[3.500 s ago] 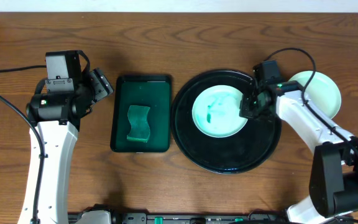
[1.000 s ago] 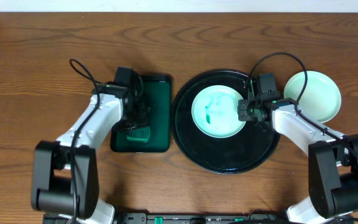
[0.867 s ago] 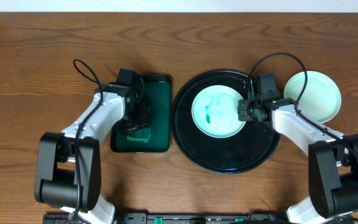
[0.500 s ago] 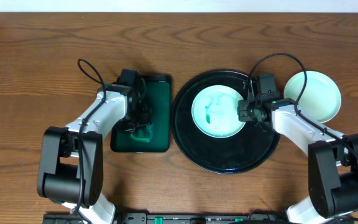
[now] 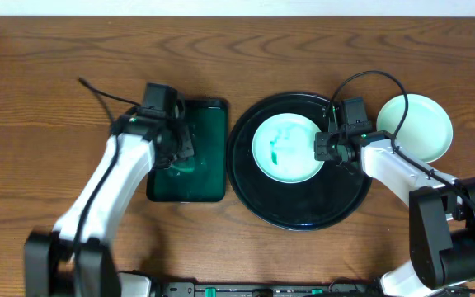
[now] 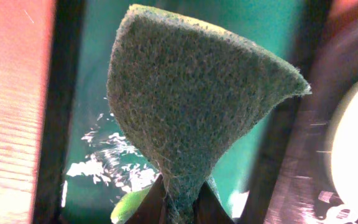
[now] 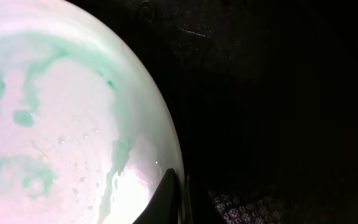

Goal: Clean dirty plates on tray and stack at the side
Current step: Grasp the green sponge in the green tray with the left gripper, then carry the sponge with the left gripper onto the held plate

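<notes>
The wooden table (image 5: 39, 66) carries the black tray (image 5: 303, 210) a little right of its middle. The green tray (image 5: 209, 177) lies just beside it, toward the left edge.

Two plates show:
- **On the tray:** the smeared plate (image 5: 287, 148) lies on the black tray and is streaked with green, so it is not yet cleaned.
- **At the side:** the clean-looking plate (image 5: 423, 124) lies off the tray, toward the table's right edge. It looks wiped and marks the start of the stack.

Whether another plate lies under either one cannot be told.

By my judgement the task is about midway. One plate is done, and the smeared one has yet to be scrubbed and moved to the side.

The sponge (image 6: 191, 106) hangs over the green tray, folded into a cone. The left gripper (image 5: 178, 153) is closed narrowly on the sponge's lower end. The right gripper (image 5: 326, 148) sits at the smeared plate's right rim. In the wrist view one fingertip (image 7: 169, 199) lies on that rim, so it seems pinched on the plate to steady it.

No brand, label or writing can be read anywhere.
</notes>
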